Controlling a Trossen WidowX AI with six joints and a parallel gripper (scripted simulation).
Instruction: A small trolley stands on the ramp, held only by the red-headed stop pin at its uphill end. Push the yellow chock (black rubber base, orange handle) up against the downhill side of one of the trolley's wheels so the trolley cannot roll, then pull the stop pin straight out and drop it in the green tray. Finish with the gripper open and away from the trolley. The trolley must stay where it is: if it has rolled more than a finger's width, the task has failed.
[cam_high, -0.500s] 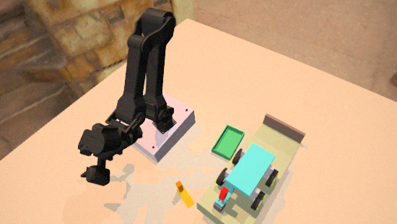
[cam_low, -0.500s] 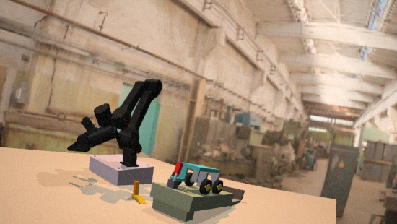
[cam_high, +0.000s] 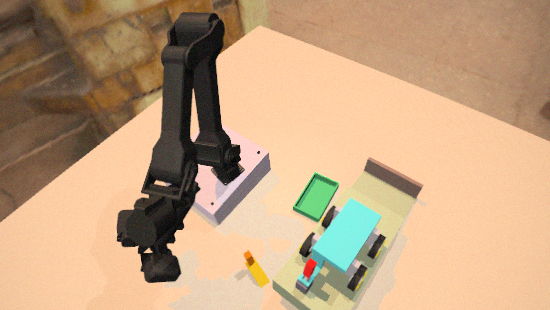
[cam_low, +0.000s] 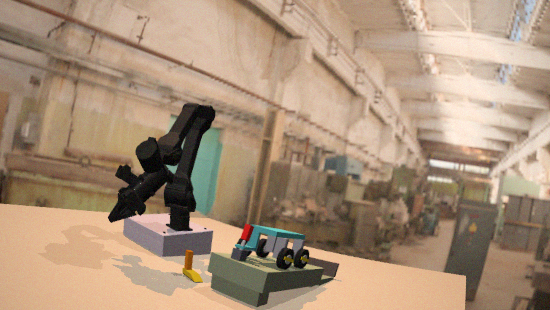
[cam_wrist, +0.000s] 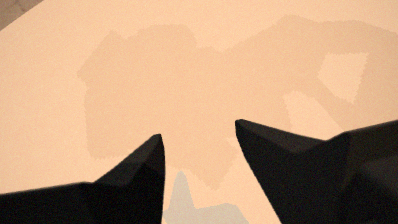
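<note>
The turquoise trolley stands on the ramp. The red-headed stop pin is in its holder at the trolley's uphill end. The yellow chock is on the table beside the ramp's high end, its orange handle upright. The green tray lies empty between the robot base and the ramp; I cannot make it out in the exterior view. My gripper is partly open with nothing between the fingers, above the table and well away from chock and trolley.
The robot's pale base block stands behind the chock, on the tray's side of the ramp. A brown end board closes the ramp's low end. Arm shadows fall on the table near the chock.
</note>
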